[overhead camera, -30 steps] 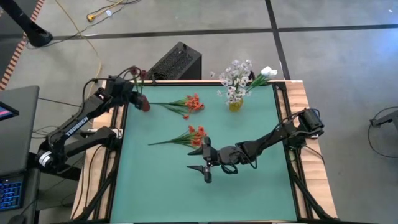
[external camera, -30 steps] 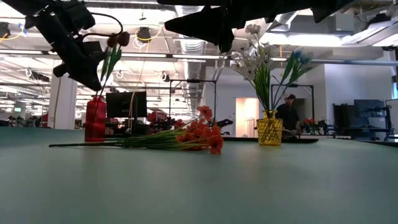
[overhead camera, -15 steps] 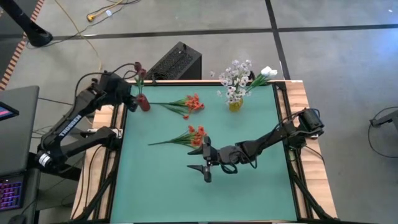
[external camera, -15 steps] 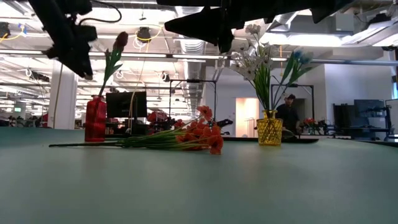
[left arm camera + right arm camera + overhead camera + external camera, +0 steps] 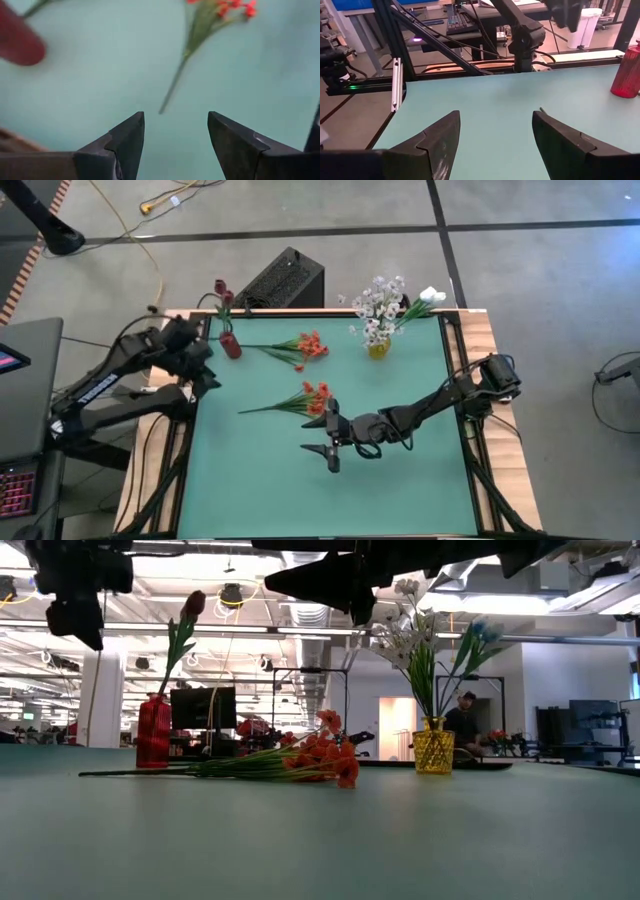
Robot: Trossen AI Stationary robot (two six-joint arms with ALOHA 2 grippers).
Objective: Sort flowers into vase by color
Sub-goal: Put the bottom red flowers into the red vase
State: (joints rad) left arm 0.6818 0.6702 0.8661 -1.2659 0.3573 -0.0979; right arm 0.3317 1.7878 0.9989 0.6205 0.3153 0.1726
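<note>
A red vase at the table's far left holds two dark red buds on green stems, standing upright in the vase's mouth. Two red-orange flowers lie flat on the green table. A yellow vase at the far middle holds white sprays and white buds. My left gripper hangs open near the left edge, nearer than the red vase, looking down on one lying flower's stem. My right gripper hovers open over the table's middle, just nearer than the near red-orange flower.
A black box stands on the floor beyond the table's far edge. Bare green table lies in front of and to the right of my right gripper. People and desks show in the room behind, in the low view.
My left gripper has let go of the dark red buds' stems and drawn away from the red vase, up and then toward the table's near-left. The flowers now stand by themselves in the red vase, more upright than before.
</note>
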